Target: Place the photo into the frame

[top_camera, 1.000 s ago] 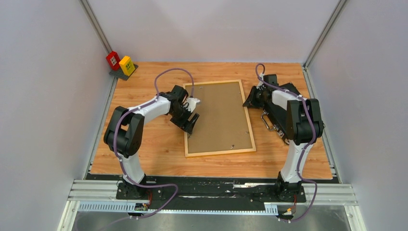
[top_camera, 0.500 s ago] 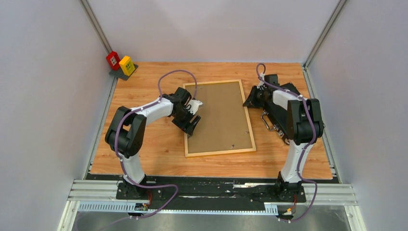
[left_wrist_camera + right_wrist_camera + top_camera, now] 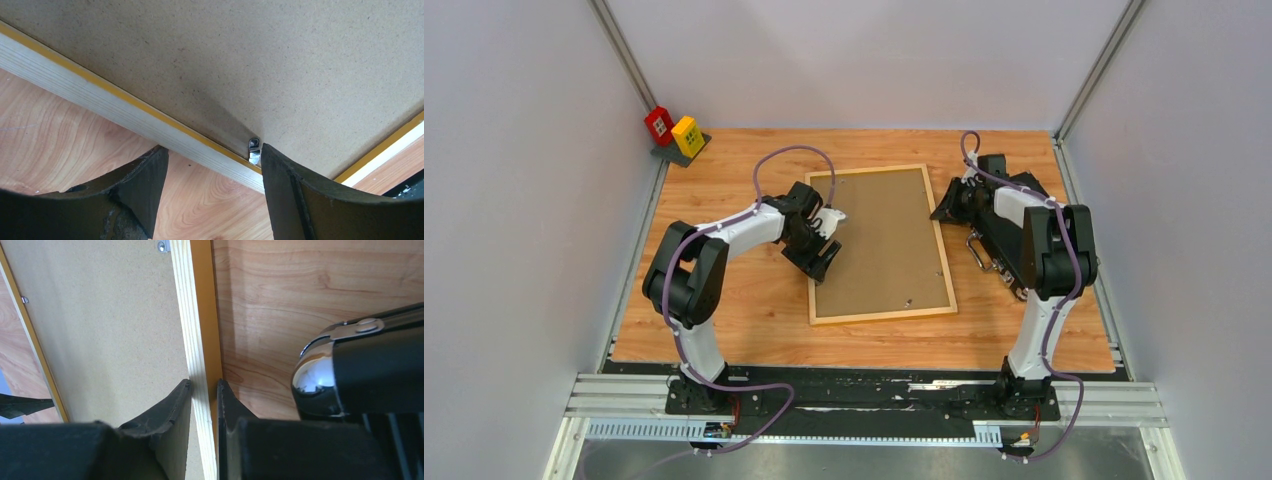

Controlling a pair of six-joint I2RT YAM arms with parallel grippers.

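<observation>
The frame [image 3: 942, 250] lies face down mid-table, its light wood rail around a brown hardboard backing panel [image 3: 884, 240]. The photo is hidden. My left gripper [image 3: 827, 243] is open at the frame's left rail. In the left wrist view the left gripper [image 3: 213, 148] straddles the rail [image 3: 125, 107], and its right finger [image 3: 300, 195] is beside a small metal clip [image 3: 254, 150]. My right gripper [image 3: 941, 208] is at the frame's right rail. Seen from the right wrist, the right gripper [image 3: 204, 382] is shut on that rail [image 3: 192, 315], one finger on the backing side and one on the orange outer side.
A black case with metal handles [image 3: 1009, 235] [image 3: 380, 355] lies right of the frame under the right arm, and shows close by the right fingers. A red block [image 3: 660, 123] and a yellow block [image 3: 688, 135] stand at the far left corner. Walls close in three sides.
My left gripper has shifted slightly right and down toward the frame's left rail, and its jaws have narrowed a little. The right arm and the frame have not moved.
</observation>
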